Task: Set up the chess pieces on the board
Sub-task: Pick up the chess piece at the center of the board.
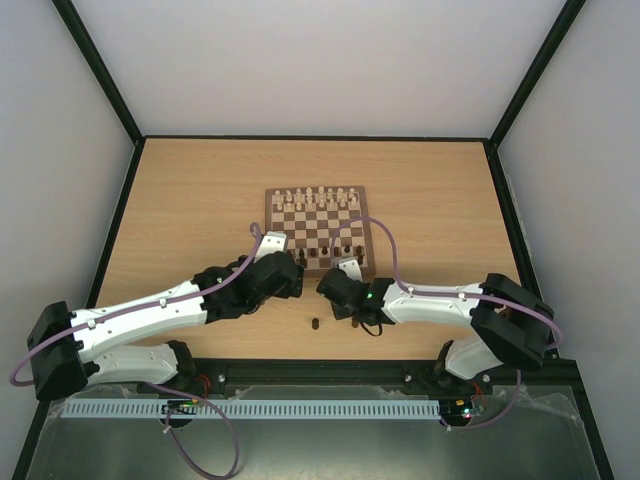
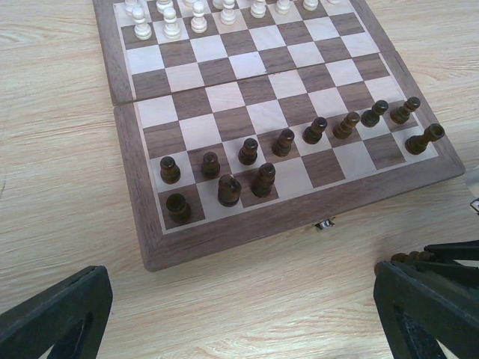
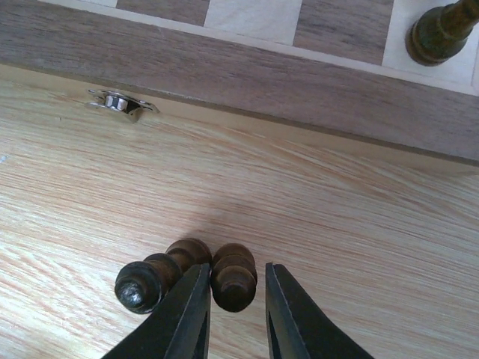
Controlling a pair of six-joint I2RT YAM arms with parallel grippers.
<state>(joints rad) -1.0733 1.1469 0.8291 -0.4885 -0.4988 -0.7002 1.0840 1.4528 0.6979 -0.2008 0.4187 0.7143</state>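
Note:
The board (image 1: 273,196) lies mid-table, with cream-white men on its far rows and several dark brown chess pieces (image 2: 284,140) standing on its two near rows. My right gripper (image 3: 236,269) is low over the table just in front of the board's near border (image 3: 224,67). Its open fingers straddle a standing dark pawn (image 3: 233,278). The left finger (image 3: 191,307) sits between that pawn and a second dark piece (image 3: 146,280), and a gap shows on the right side. My left gripper (image 2: 239,321) hangs open and empty by the board's near-left corner.
One loose dark piece (image 1: 313,323) stands on the table between the arms. A metal latch (image 3: 120,103) sticks out of the board's near edge. White chessmen (image 2: 171,21) fill the far rows. Pale enclosure walls border the table.

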